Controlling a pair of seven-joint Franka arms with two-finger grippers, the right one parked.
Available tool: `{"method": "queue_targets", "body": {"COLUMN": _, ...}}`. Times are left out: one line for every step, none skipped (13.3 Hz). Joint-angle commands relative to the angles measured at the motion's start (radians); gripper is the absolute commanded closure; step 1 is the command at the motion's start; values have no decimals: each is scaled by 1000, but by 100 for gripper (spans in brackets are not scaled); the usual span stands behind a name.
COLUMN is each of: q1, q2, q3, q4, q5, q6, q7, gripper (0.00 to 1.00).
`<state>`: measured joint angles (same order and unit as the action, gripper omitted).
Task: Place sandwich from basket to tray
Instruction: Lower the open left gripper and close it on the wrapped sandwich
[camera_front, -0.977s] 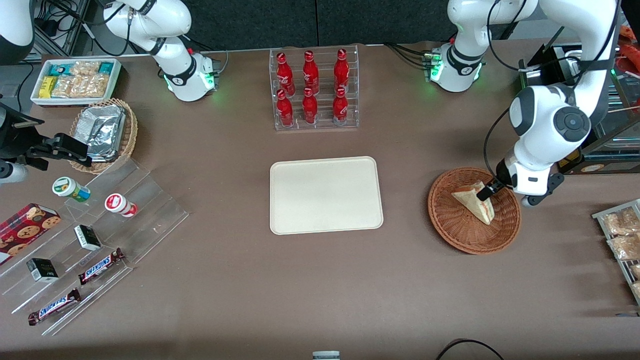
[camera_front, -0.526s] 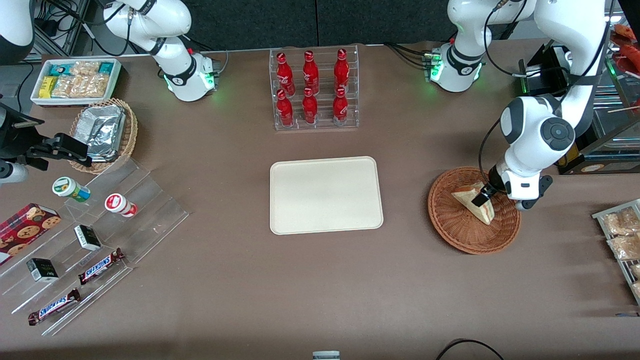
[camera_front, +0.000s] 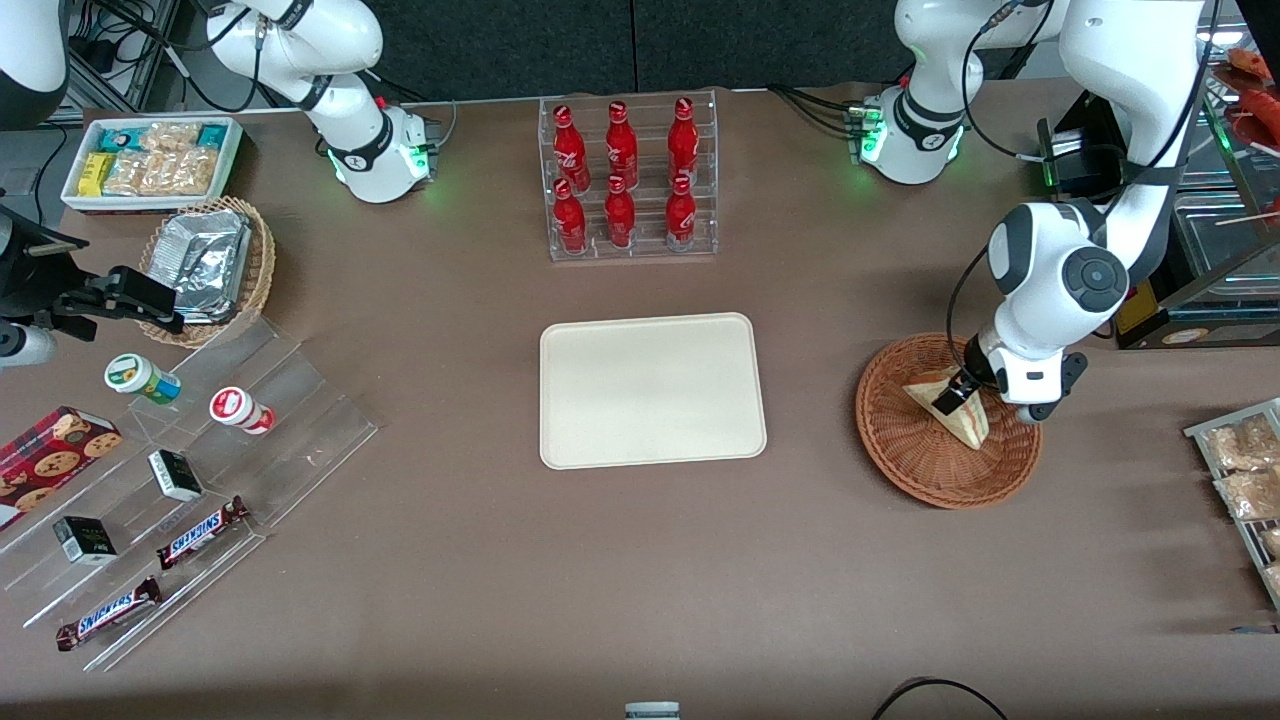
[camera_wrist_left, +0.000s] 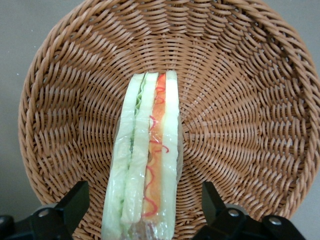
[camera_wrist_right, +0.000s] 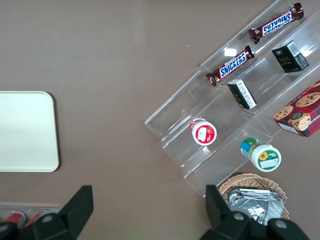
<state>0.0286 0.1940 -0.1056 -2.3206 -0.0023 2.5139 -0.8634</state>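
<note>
Sandwich wedge of pale white bread with green and red-orange filling in clear wrap lies in the large round reddish-brown woven wicker basket, directly beneath the left arm's gripper. In the wrist view the gripper's two black fingers stand spread wide, one on each side of the sandwich with a gap to it on both sides, so nothing is gripped. Well apart from the gripper, toward the parked arm's end of the brown table, sits the flat cream-beige rectangular plastic tray, with nothing on it.
</note>
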Motion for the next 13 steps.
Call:
{"method": "queue_targets", "body": {"q1": -7, "q2": 12, "q3": 1, "q4": -8, "q5": -8, "q6": 3, "q7": -11, "gripper": 42}}
{"method": "queue_targets", "body": {"q1": -7, "q2": 18, "q3": 3, "q4": -8, "q5": -8, "q6": -3, "q7": -8, "gripper": 73}}
{"method": "queue_targets", "body": {"q1": -7, "q2": 27, "q3": 3, "q4": -6, "q5": -8, "q6": -9, "q7": -14, "gripper": 100}}
{"method": "queue_targets", "body": {"q1": -7, "q2": 36, "q3": 1, "q4": -5, "q5": -8, "q6": -9, "q7": -19, "gripper": 100}}
{"method": "queue_targets", "body": {"q1": -6, "q2": 39, "q3": 1, "q4": 0, "q5": -7, "q6": -10, "q7": -17, "gripper": 100}}
{"method": "queue_targets", "body": {"q1": -4, "q2": 38, "q3": 0, "q4": 4, "q5": -5, "q6": -13, "q7": -16, "gripper": 100}}
{"method": "queue_targets", "body": {"q1": -4, "q2": 33, "q3": 0, "q4": 13, "q5": -2, "q6": -33, "q7": -11, "gripper": 100}}
{"method": "queue_targets", "body": {"q1": -6, "q2": 30, "q3": 1, "q4": 35, "q5": 1, "q6": -71, "q7": -9, "gripper": 100}}
{"method": "queue_targets", "body": {"q1": -6, "q2": 21, "q3": 0, "q4": 59, "q5": 4, "q6": -116, "q7": -9, "gripper": 100}}
{"method": "queue_targets", "body": {"q1": -9, "q2": 13, "q3": -2, "q4": 94, "q5": 5, "q6": -172, "q7": -9, "gripper": 100}}
{"method": "queue_targets", "body": {"q1": -18, "q2": 12, "q3": -5, "q4": 145, "q5": 16, "q6": -249, "q7": -9, "gripper": 100}}
{"method": "queue_targets", "body": {"q1": -47, "q2": 13, "q3": -5, "q4": 205, "q5": 33, "q6": -335, "q7": -13, "gripper": 100}}
{"method": "queue_targets", "body": {"q1": -74, "q2": 15, "q3": -5, "q4": 263, "q5": 38, "q6": -412, "q7": -13, "gripper": 100}}
